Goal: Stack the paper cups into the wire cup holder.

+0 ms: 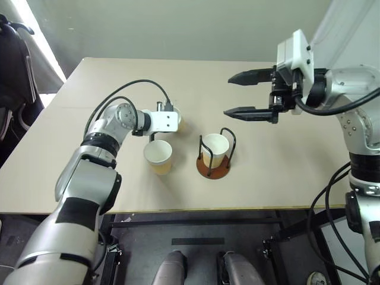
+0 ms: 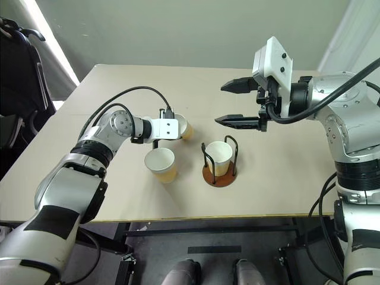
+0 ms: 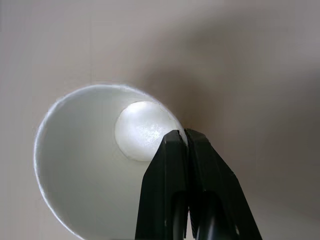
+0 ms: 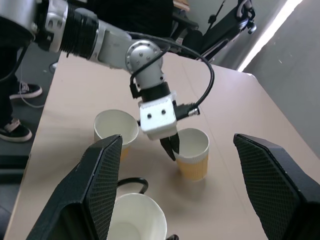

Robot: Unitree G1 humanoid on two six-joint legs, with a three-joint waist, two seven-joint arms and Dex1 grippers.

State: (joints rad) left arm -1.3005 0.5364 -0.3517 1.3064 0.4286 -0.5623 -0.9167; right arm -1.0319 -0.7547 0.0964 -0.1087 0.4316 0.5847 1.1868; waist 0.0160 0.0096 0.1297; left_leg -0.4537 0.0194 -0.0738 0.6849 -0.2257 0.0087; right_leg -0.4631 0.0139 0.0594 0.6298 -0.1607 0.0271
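Between the left fingers [image 3: 172, 160], pinched, a paper cup's [image 3: 85, 170] rim.

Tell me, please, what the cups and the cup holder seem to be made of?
The cups look like matte paper: tan outside, white inside, with a rolled rim. The cup holder seems to have thin black wire loops, probably coated metal, on a reddish-brown disc; wood or plastic, I cannot tell.

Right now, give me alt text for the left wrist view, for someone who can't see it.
The left tool is shut on the rim of a paper cup, one black finger inside and one outside. The cup's white inside and round bottom face the camera, with the tan table behind.
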